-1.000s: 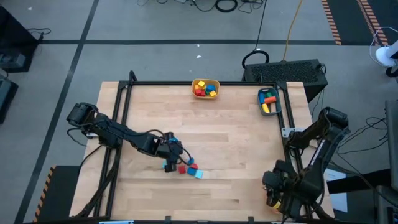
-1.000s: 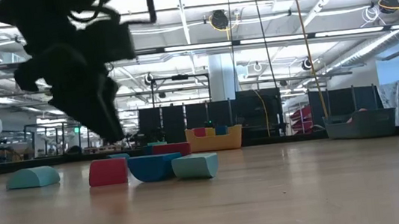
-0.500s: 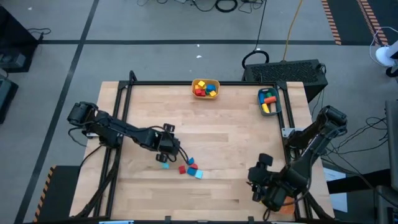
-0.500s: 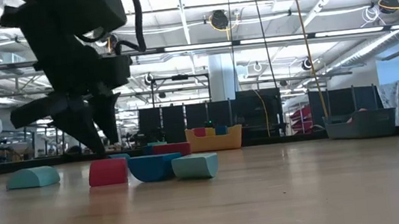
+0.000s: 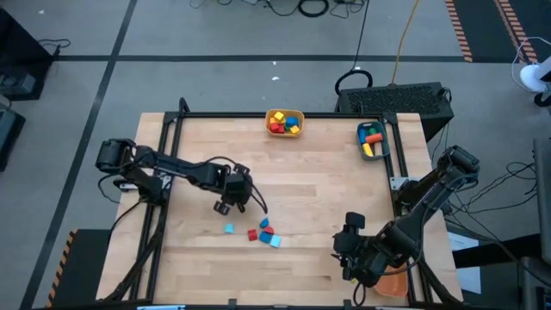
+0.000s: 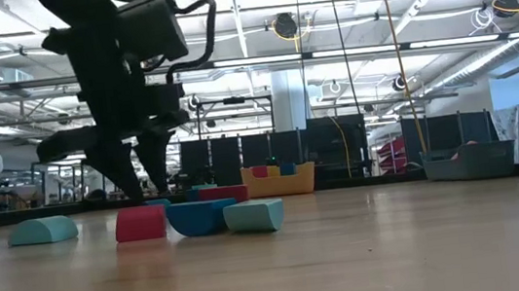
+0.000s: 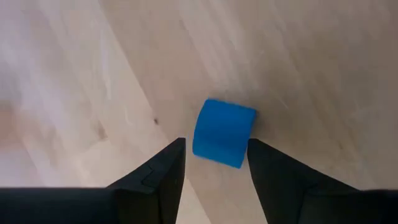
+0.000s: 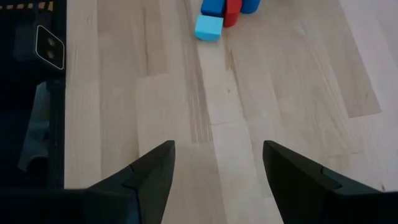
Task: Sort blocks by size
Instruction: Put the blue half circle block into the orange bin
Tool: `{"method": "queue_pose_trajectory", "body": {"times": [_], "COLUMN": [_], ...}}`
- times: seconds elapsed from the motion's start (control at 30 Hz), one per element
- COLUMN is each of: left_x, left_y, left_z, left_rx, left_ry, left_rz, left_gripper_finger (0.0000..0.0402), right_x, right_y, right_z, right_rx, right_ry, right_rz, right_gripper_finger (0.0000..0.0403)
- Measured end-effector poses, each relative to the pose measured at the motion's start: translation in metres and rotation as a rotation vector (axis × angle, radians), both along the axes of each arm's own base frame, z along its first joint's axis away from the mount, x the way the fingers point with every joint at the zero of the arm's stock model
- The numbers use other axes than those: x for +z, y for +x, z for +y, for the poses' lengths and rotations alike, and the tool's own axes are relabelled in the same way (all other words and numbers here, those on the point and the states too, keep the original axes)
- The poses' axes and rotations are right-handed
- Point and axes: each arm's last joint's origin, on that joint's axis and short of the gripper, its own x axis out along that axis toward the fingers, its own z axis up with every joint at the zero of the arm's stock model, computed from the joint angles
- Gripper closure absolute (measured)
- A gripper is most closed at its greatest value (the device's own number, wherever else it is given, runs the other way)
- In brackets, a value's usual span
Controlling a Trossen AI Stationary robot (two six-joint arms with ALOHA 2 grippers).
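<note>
We see the small blue wooden block (image 7: pixel 224 132) on the table below the part-open fingers of the left gripper (image 5: pixel 231 196), which has swung toward the table's middle. So this pick is not yet done, and closing on the block is likely next.

The other loose blocks on the wood (image 5: pixel 258 232) lie just nearer the front edge: cyan, red and blue pieces close together, with one cyan piece (image 5: pixel 229 228) slightly apart.

The right gripper (image 8: pixel 217 152) has come in from the front right corner, fingers part open and empty, facing that cluster.

The yellow bin (image 5: pixel 270 116) and the teal bin (image 5: pixel 385 142) sit at the far edge, already holding blocks. We see nothing between the left gripper and either bin, though the two arms may crowd each other near the cluster.
</note>
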Motion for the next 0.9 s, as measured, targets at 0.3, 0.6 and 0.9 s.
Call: {"method": "queue_pose_trajectory", "body": {"times": [0.3,0.6,0.9], "left_x": [-0.017,-0.03,-0.024], "left_y": [0.006,0.012,0.02], "left_z": [0.008,0.011,0.01], "left_rx": [-0.108,-0.087,0.127], "left_ry": [-0.046,-0.057,-0.118], "left_rz": [0.057,0.072,0.027], "left_gripper_finger": [0.0226,0.0226,0.0296], "right_x": [0.0,0.0,-0.001], "right_y": [0.0,0.0,0.006], "right_z": [0.0,0.001,0.0], "right_rx": [0.016,0.019,-0.021], "right_ry": [-0.009,-0.004,-0.05], "right_rz": [0.002,-0.001,-0.071], "right_gripper_finger": [0.0174,0.0174,0.0174]}}
